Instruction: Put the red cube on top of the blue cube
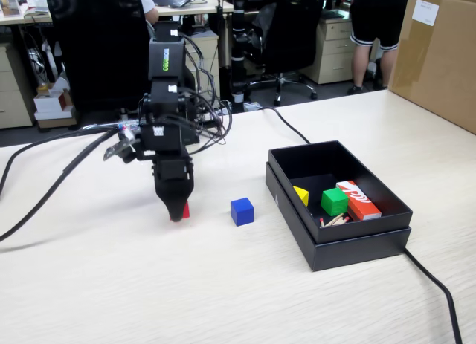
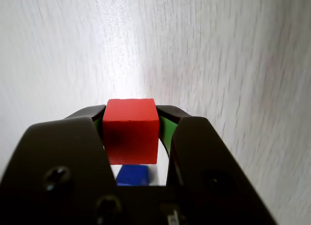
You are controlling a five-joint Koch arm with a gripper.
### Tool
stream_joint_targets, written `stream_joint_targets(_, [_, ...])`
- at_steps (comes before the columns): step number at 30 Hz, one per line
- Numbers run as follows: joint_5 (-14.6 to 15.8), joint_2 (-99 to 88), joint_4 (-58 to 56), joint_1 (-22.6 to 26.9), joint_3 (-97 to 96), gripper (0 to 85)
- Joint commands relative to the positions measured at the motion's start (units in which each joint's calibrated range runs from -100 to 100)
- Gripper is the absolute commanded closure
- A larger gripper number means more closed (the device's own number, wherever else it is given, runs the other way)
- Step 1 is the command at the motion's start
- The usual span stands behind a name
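The red cube (image 2: pixel 131 130) sits between my gripper's (image 2: pixel 132 111) two black jaws in the wrist view, and both jaws press its sides. In the fixed view the gripper (image 1: pixel 177 212) points straight down at the table, and the red cube (image 1: pixel 184 210) shows at its tip, at or just above the tabletop. The blue cube (image 1: pixel 242 211) stands alone on the table a short way to the right of the gripper. In the wrist view the blue cube (image 2: pixel 132 175) shows below the red one, through the gap between the jaws.
An open black box (image 1: pixel 349 236) lies right of the blue cube, holding a green cube (image 1: pixel 334 201), a yellow piece (image 1: pixel 300 195) and an orange-red printed box (image 1: pixel 358 200). A black cable (image 1: pixel 439 284) runs past it. A cardboard box (image 1: pixel 439 54) stands at the far right.
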Motion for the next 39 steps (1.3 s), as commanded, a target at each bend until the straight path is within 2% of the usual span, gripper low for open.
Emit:
stream_joint_targets(1, [1.37, -10.73, -2.79, 0.73, 1.12, 84.6])
stream_joint_targets(14, [6.74, -22.78, -5.73, 7.47, 0.21, 84.6])
stream_joint_targets(23, [10.99, -15.09, -4.17, 12.16, 5.65, 84.6])
stream_joint_targets(31, [11.38, -3.16, 1.61, 11.92, 8.55, 84.5])
stream_joint_targets(39, [11.38, -1.32, 2.56, 11.58, 7.01, 84.5])
